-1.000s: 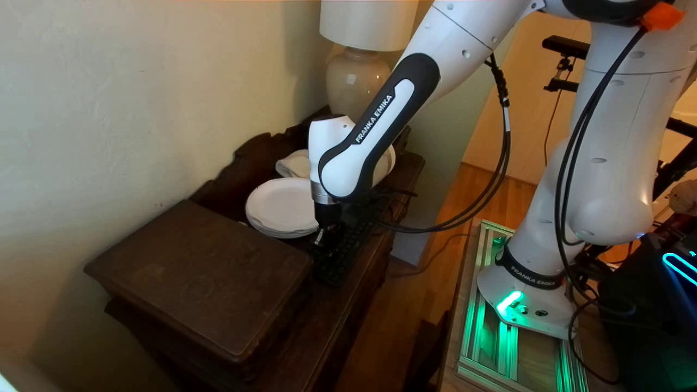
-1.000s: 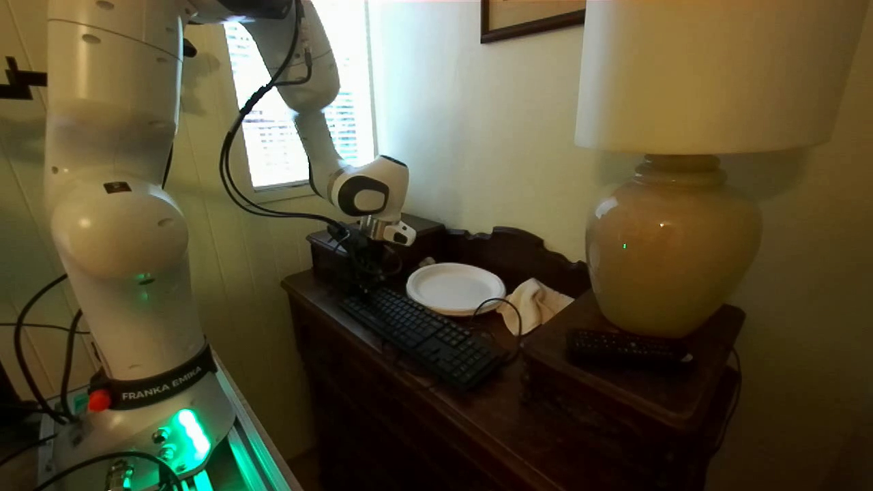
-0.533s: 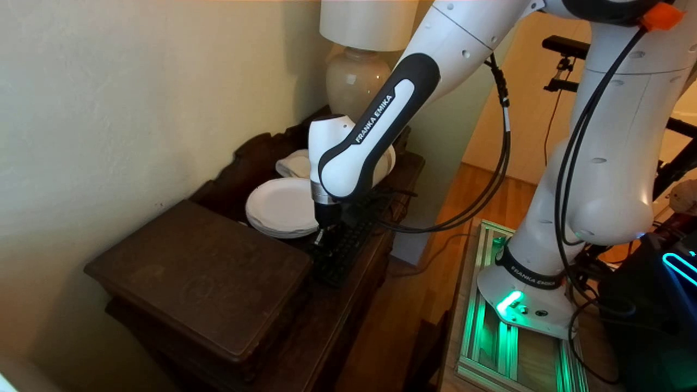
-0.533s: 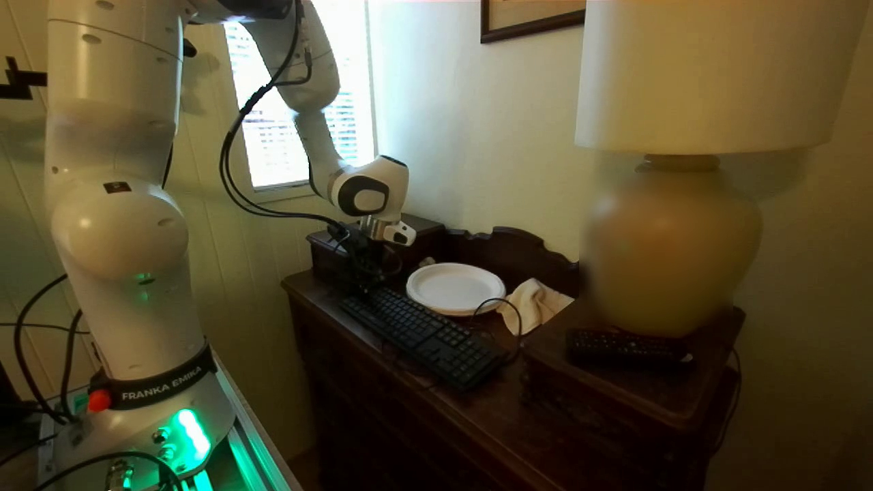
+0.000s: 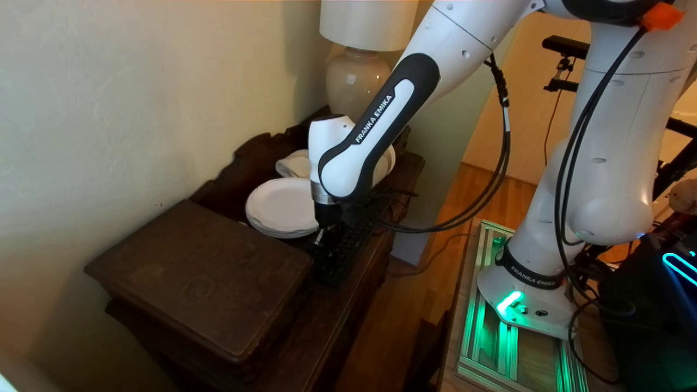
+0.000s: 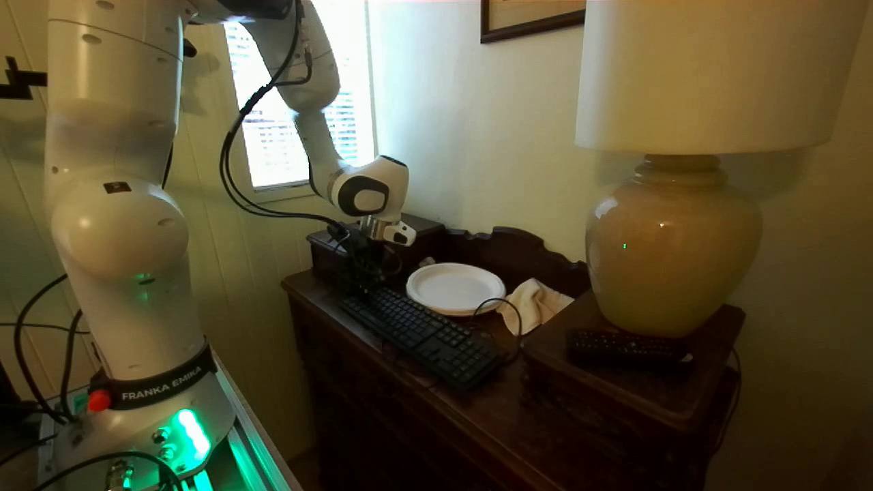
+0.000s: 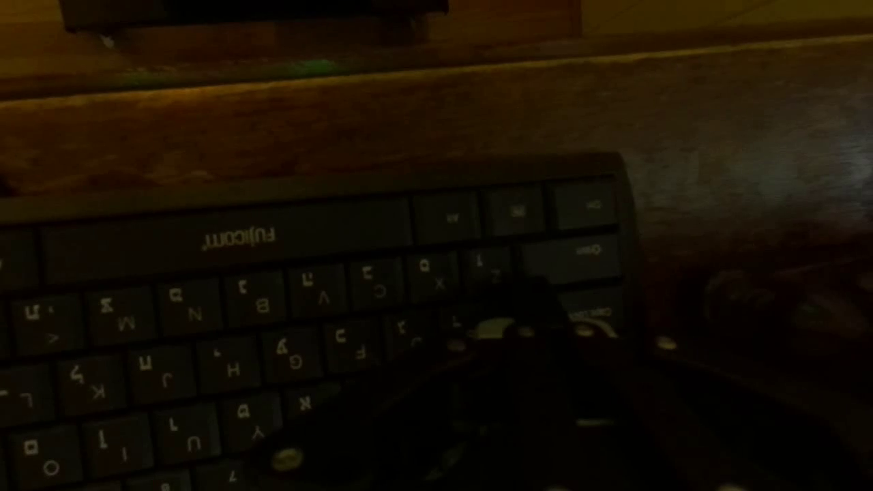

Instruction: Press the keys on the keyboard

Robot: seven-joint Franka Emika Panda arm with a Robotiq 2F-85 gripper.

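The keyboard is a long black slab lying along the dark wooden tabletop; it also shows in an exterior view and in the wrist view. Its keys carry white letters and stand upside down in the wrist view. My gripper points down over the keyboard end with the Z, Shift and Caps Lock keys and hides some keys there. The fingers look closed together with nothing between them. The picture is too dark to tell whether the tips touch the keys. The gripper is a dark shape in an exterior view.
Stacked white plates lie beside the keyboard. A cream cloth and a looped black cable are near its far end. A raised wooden box stands close to the gripper. A lamp and a remote sit on another raised box.
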